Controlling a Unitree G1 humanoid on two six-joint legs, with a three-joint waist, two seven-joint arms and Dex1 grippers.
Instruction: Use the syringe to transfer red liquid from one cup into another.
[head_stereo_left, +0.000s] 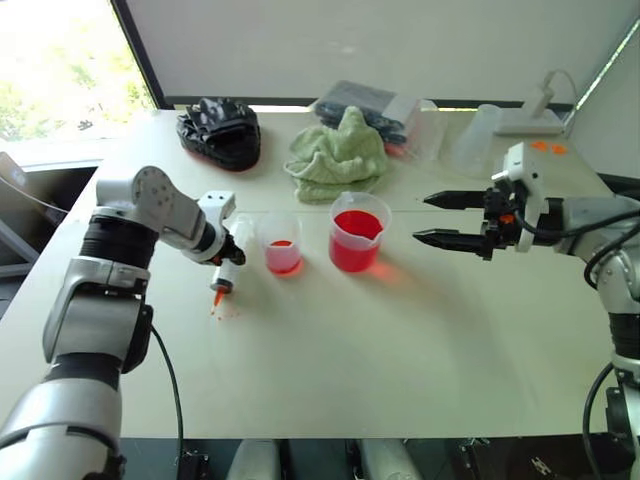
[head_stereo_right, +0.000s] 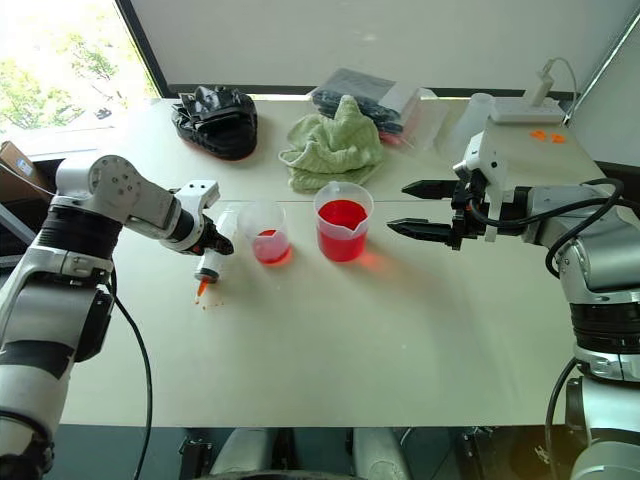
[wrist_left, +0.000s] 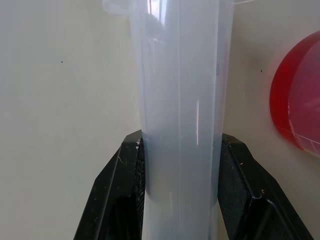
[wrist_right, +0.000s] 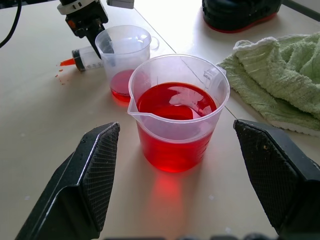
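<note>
syringe between left pincer fingers — flat

I take this for a lab or test room set up for trials. I see a plain pale desk pushed against a blank white wall, with a big window at one corner looking onto trees. On it stand a clear spouted beaker of red liquid, a small cup and a syringe, with a green cloth and plastic bags behind.
</note>
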